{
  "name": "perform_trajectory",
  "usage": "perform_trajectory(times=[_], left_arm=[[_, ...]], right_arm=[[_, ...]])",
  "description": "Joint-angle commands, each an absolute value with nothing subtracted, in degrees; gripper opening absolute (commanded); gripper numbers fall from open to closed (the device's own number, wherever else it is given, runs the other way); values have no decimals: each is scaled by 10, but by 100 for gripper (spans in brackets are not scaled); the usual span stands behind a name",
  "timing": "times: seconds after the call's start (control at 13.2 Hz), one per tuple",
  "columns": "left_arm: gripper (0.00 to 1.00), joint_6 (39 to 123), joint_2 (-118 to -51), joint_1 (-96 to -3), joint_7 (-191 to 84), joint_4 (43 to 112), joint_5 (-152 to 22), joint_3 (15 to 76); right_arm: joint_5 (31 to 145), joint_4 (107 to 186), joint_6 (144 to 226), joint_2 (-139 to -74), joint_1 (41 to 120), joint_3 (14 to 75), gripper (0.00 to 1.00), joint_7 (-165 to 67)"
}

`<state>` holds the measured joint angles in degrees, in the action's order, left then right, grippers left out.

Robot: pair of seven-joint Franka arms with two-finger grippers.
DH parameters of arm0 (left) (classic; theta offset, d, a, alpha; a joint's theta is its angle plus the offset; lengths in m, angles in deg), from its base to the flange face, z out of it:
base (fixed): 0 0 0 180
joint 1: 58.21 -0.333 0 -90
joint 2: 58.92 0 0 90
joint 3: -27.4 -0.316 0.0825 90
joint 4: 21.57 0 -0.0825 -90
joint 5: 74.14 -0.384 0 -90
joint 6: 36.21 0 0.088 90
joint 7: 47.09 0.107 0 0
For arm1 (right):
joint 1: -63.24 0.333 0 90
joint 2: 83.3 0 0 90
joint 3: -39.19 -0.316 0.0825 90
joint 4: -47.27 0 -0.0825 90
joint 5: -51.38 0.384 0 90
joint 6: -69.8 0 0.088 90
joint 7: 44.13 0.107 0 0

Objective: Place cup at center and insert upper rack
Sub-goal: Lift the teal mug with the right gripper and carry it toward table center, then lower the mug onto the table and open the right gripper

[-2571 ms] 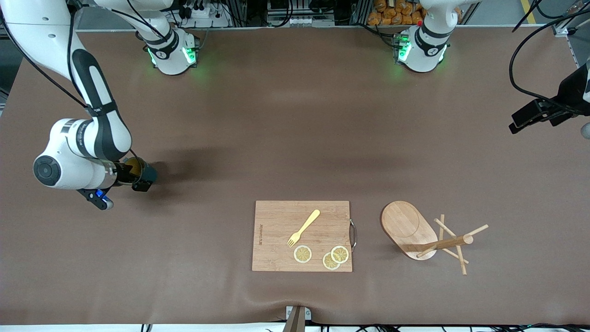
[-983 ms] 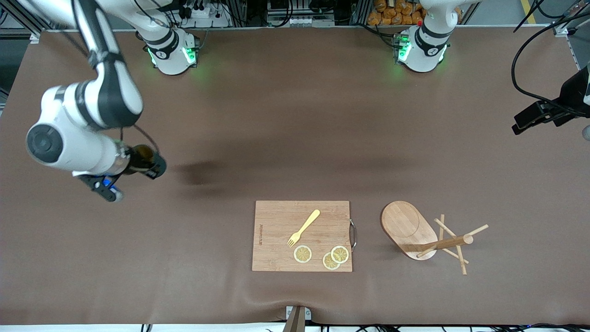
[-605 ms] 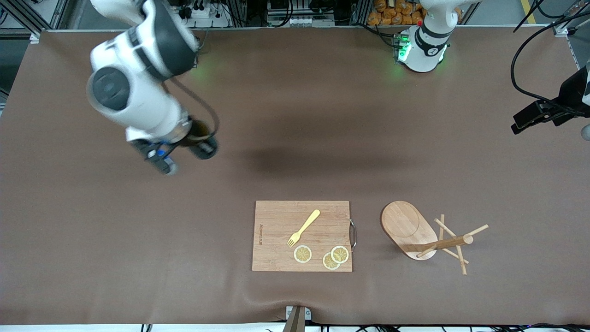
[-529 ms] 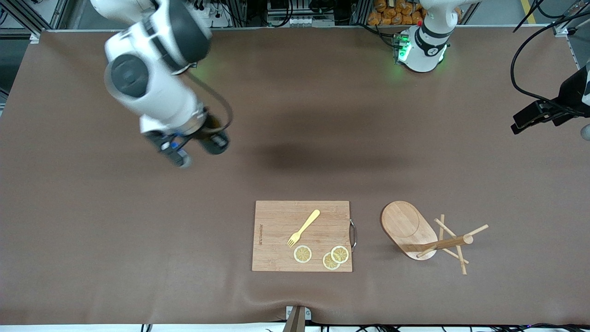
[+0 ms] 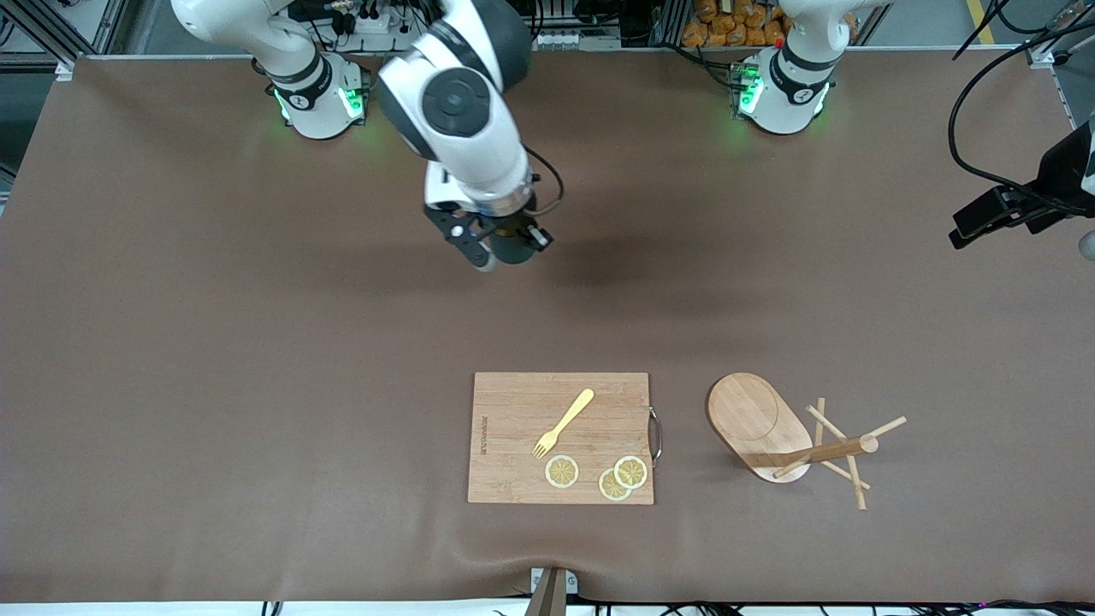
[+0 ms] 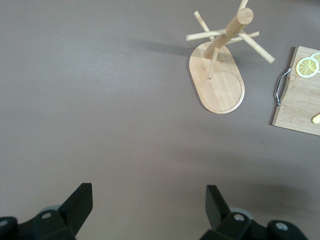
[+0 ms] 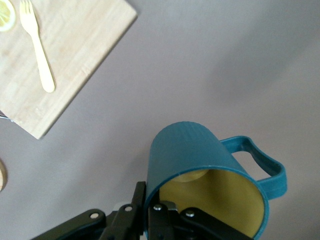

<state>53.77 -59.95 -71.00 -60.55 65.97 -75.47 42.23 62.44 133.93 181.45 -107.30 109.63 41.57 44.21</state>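
My right gripper is shut on the rim of the dark teal cup and holds it roughly upright in the air over the middle of the table. In the right wrist view the cup shows its yellowish inside and loop handle, with one finger inside the rim and one outside; the gripper grips the wall. The wooden mug tree, the upper rack, stands on the table toward the left arm's end, also in the left wrist view. My left gripper hangs open and empty high over that end.
A rectangular wooden cutting board lies beside the mug tree, nearer the front camera than the cup. It carries a yellow fork and three lemon slices. The board also shows in the right wrist view.
My right arm has lifted the cup off the table at the right arm's end and swung it over the middle. The left arm has barely moved.
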Motion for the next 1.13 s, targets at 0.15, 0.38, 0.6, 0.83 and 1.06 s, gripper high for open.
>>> perform_trajectory(times=[0.15,0.38,0.6,0.83,1.06], left_arm=[[100,523,-579,-713,-604,659,-768,424],[100,512,-577,-713,-604,659,-768,424],[100,511,-578,-713,-604,659,-768,424],[100,506,-575,-713,-605,657,-767,426],[100,505,-575,-713,-605,657,-767,426]], right_arm=[[633,1317,1879,-1176,1147,424,0,463],[635,1321,1915,-1212,1167,423,0,460],[658,1323,1930,-1225,1175,423,0,455],[700,1337,1958,-1231,1171,423,2,464],[700,1345,1958,-1232,1176,423,3,454]])
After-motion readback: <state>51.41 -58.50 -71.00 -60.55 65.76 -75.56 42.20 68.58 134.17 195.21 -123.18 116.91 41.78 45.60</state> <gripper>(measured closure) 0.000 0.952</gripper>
